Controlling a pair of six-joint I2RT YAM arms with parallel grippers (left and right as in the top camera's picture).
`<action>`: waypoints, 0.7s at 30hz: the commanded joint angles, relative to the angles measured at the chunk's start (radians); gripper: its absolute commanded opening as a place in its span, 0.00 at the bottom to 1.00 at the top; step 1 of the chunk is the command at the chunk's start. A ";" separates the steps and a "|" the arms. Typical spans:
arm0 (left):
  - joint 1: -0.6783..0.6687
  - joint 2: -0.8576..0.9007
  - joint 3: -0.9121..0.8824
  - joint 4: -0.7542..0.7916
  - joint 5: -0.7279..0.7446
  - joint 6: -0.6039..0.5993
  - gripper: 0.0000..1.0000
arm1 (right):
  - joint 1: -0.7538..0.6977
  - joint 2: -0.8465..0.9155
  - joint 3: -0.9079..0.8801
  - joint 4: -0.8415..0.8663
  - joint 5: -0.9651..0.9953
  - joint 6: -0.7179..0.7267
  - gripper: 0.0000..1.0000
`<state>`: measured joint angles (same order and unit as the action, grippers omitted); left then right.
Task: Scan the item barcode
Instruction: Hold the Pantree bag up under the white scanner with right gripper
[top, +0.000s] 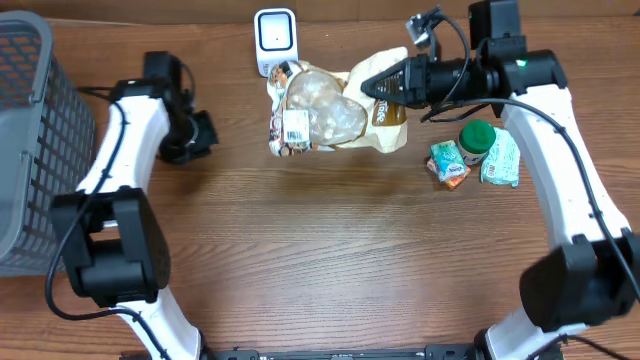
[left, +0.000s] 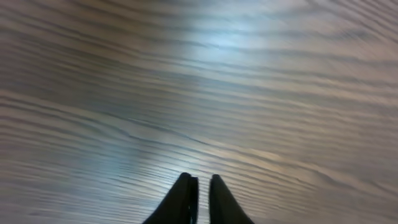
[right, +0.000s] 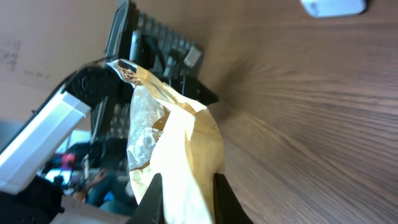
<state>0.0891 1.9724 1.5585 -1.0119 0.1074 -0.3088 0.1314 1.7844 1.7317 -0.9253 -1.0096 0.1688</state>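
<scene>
Midway: right gripper (top: 380, 88) clamped on snack bag (top: 325, 115), bag just beside scanner (top: 275, 38). Barcode label (top: 295, 125) faces up; scan apparently not yet done. Left gripper (top: 207, 132) nearly closed, empty, well apart.

A crinkled bag (top: 320, 112), tan with a clear window, is pinched at one end by the right gripper (top: 378, 88). Its white barcode label (top: 295, 125) faces up, near the white scanner (top: 275, 38).
</scene>
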 joint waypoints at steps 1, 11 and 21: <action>0.068 -0.031 0.014 0.002 -0.078 0.017 0.19 | 0.006 -0.092 0.020 0.034 0.097 0.130 0.04; 0.146 -0.031 0.014 -0.005 -0.089 0.017 1.00 | 0.032 -0.131 0.020 0.159 0.201 0.183 0.04; 0.146 -0.031 0.014 -0.005 -0.089 0.017 1.00 | 0.218 -0.116 0.020 0.346 0.822 0.165 0.04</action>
<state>0.2253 1.9724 1.5585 -1.0180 0.0357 -0.2928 0.2882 1.6787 1.7317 -0.6334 -0.5163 0.3428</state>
